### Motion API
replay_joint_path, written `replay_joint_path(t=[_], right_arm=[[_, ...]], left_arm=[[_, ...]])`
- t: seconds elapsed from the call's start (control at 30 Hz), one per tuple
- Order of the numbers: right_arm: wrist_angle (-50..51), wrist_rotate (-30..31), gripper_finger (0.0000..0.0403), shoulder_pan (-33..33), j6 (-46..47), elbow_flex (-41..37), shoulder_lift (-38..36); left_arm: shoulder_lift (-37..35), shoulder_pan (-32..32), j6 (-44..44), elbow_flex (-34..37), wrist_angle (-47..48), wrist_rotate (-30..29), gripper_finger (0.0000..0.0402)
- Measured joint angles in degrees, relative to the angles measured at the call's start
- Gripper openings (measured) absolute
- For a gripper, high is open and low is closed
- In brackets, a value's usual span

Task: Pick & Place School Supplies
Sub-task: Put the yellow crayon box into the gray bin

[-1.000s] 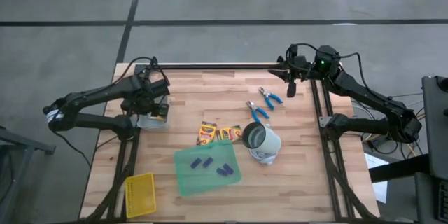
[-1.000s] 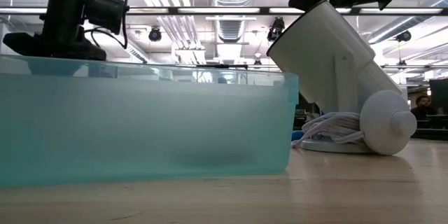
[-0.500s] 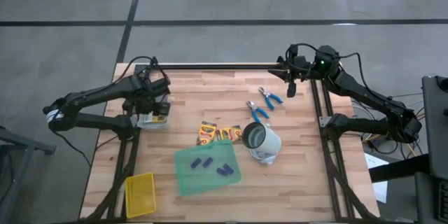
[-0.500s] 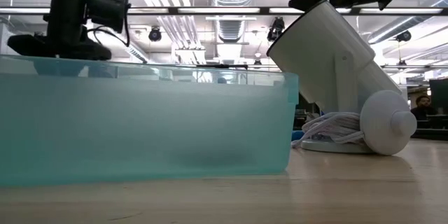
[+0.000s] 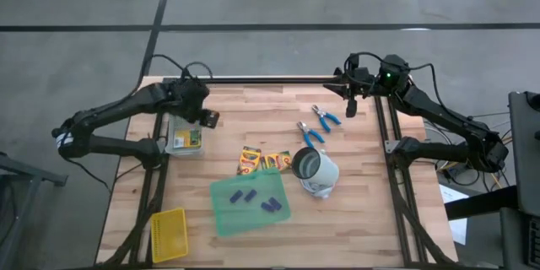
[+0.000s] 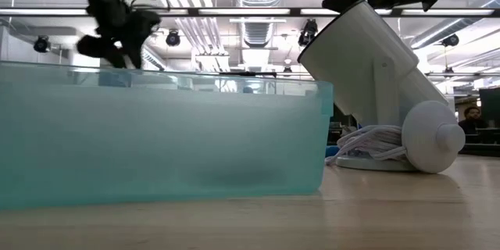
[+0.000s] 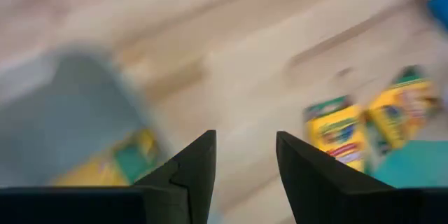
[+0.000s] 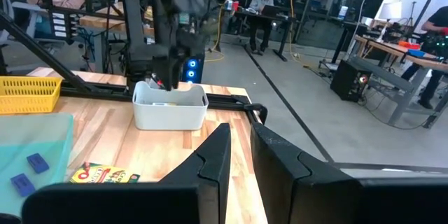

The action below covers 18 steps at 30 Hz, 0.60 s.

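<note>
Crayon boxes lie side by side near the middle of the wooden tabletop, two yellow-and-green packs touching the far edge of a translucent green tub. A third crayon box sits inside a small pale bin at the left side of the tabletop. Several purple-blue pieces rest in the green tub, some toward its left and some toward its right. Two blue-handled tools lie right of centre, one farther back than the other, and the nearer one is just beyond a white tilted cup-like object with a coiled white cord. A yellow mesh basket stands at the near left corner.

The left gripper hovers just right of the bin and above the tabletop; its fingers stand apart with nothing between them, the bare wood showing through the gap. The right gripper waits at the far right edge of the tabletop, its fingers close together and holding nothing. In the right wrist view people sit at desks in the room beyond.
</note>
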State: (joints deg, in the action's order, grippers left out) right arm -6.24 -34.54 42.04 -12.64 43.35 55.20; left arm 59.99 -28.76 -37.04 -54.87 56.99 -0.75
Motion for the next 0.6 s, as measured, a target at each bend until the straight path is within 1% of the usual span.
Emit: replay_joint_path(t=[0.07, 0.17, 0.27, 0.33, 0.4, 0.5, 0.6], right_arm=[[0.0, 0.0, 0.0057, 0.0, 0.0, 0.0, 0.0], [0.0, 0.0, 0.0057, 0.0, 0.2, 0.0, 0.0], [0.0, 0.0, 0.0057, 0.0, 0.2, 0.0, 0.0], [0.0, 0.0, 0.0057, 0.0, 0.2, 0.0, 0.0], [0.0, 0.0, 0.0057, 0.0, 0.2, 0.0, 0.0], [0.0, 0.0, 0.0057, 0.0, 0.2, 0.0, -0.1], [0.0, 0.0, 0.0057, 0.0, 0.2, 0.0, -0.1]], left_arm=[[0.0, 0.0, 5.4, -0.9, -4.4, 1.4, 0.0154], [0.0, 0.1, 12.9, -1.2, -12.2, 5.1, 0.0153], [0.0, 0.1, 17.7, -0.8, -17.6, 9.8, 0.0154], [0.0, 0.1, 18.3, -0.1, -19.9, 13.5, 0.0153], [0.0, 0.2, 17.7, 0.9, -21.2, 15.7, 0.0153], [0.4, 1.1, 16.8, 3.3, -24.3, 16.4, 0.0154], [1.1, 3.1, 18.4, 7.3, -30.6, 16.3, 0.0151]])
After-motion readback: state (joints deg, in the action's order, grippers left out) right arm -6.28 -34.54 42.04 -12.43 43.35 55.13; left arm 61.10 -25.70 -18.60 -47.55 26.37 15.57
